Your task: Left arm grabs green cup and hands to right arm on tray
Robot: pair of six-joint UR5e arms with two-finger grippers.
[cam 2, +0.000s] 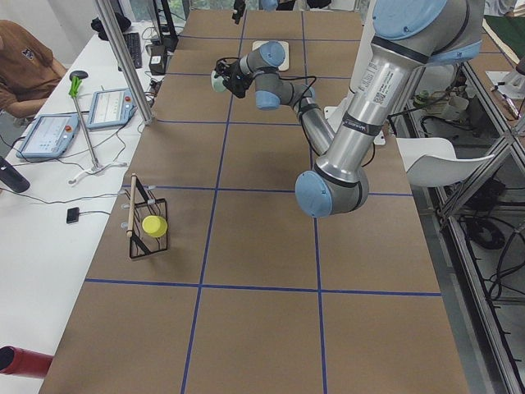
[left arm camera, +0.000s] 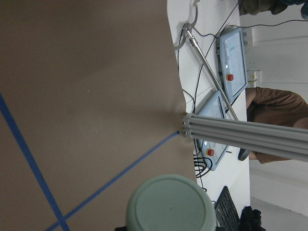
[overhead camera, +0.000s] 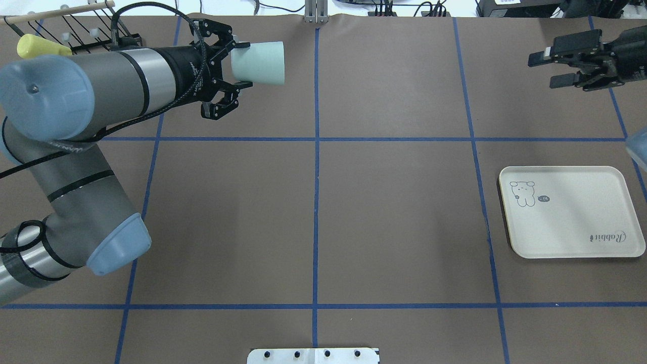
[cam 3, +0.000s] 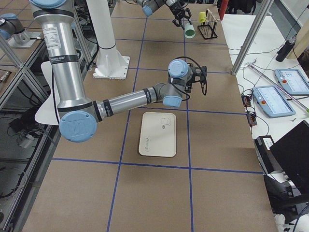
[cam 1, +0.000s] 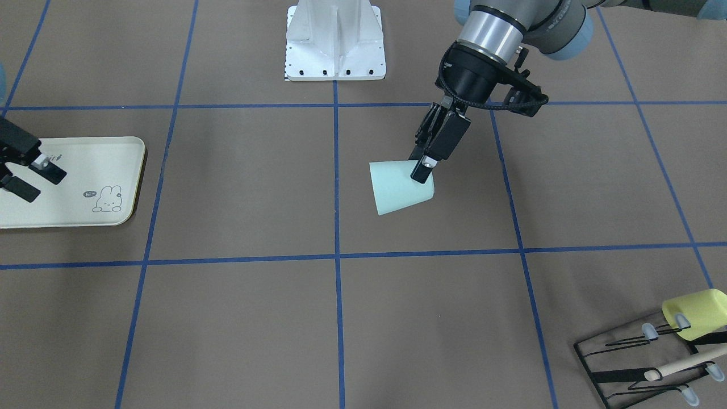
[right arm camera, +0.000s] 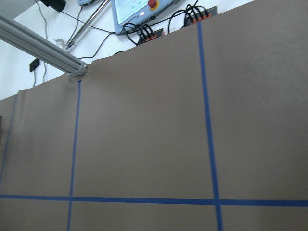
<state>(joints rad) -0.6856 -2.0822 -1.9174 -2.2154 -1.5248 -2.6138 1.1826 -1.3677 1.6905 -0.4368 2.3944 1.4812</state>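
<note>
The green cup (overhead camera: 260, 63) is off the table, lying on its side in the left gripper (overhead camera: 242, 64). The jaws are closed on it, one finger on each side. It hangs over the left half of the table, close to the centre line, and well apart from the tray (overhead camera: 571, 222). On my left wrist feed I see one round end of the cup at the bottom of the frame, with brown table and blue tape lines beyond it.

The tray lies flat on the right side with nothing in it. The right gripper (cam 1: 34, 179) hangs beyond the tray's far edge with its fingers spread and nothing between them.

A yellow-green cup (cam 1: 696, 312) rests on a black wire rack (cam 1: 642, 358) at the far left corner.
</note>
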